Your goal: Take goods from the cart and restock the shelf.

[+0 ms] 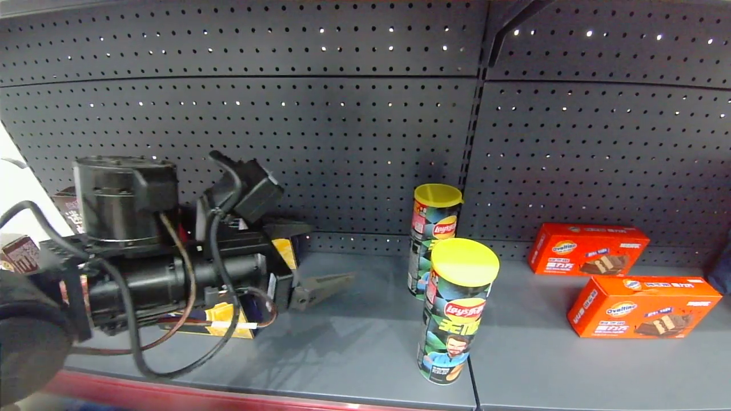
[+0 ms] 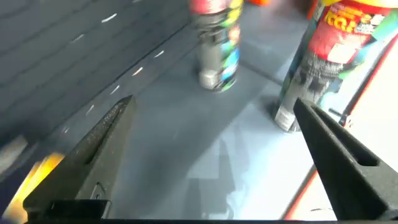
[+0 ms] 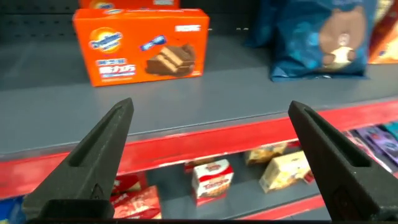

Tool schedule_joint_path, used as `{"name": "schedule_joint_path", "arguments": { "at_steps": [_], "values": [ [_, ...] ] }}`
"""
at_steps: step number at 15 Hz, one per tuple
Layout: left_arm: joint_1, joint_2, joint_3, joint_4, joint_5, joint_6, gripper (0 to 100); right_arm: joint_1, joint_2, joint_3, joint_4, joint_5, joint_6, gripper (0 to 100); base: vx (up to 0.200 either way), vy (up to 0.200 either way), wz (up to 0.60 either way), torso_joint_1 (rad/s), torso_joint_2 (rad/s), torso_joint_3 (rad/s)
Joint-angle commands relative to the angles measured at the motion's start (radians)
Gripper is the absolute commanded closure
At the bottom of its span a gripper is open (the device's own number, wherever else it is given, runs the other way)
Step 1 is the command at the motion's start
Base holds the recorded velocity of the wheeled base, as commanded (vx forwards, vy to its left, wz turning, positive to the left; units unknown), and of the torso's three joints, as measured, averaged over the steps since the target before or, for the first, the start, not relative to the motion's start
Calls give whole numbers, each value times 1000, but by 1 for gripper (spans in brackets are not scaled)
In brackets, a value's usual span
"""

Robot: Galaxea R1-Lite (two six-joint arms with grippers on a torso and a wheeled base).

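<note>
Shelf (image 1: 354,348) view, read from my left: the left hand (image 1: 313,258) lies low over the grey board and points right along it, its two fingers spread wide with nothing between them. Under that arm a dark blue and yellow pack (image 1: 228,319) sits on the shelf, partly hidden by the wrist and its cables. Dark pegboard (image 1: 342,142) backs the whole bay.

Right of the hand, and well apart from its fingertips, two tall cans stand upright with yellow lids. The rear can (image 1: 435,228) is close to the pegboard, and the front can (image 1: 457,314) stands just before it, nearer the shelf's front. In the left wrist view both stand ahead of the spread fingers, and neither is touched.

Further right, past the seam in the board, two orange boxes lie flat and apart. The rear box (image 1: 588,248) is by the pegboard, and the front box (image 1: 642,305) is nearer me and a little further right. A blue bag (image 3: 317,37) stands near the front box, on its right.

My right hand (image 3: 208,162) hangs in front of the shelf's red edge (image 3: 186,146), fingers spread and empty, facing the front box and the bag. Below that edge small packs (image 3: 211,180) lie on the lower shelf (image 3: 165,177)
</note>
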Motion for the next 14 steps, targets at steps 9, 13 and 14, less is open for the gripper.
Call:
{"name": "schedule_joint_path", "arguments": {
  "at_steps": [9, 13, 14],
  "values": [
    [-41, -418, 275, 133, 361, -97, 0, 563, 919, -540, -24, 189, 17, 0, 0, 0, 0, 0, 0, 0],
    [-33, -392, 278, 133, 394, -97, 0, 801, 1173, -549, -139, 48, 80, 0, 0, 0, 0, 0, 0, 0],
    [-29, -392, 279, 133, 394, -97, 0, 808, 1192, -552, -139, 47, 80, 0, 0, 0, 0, 0, 0, 0]
  ]
}}
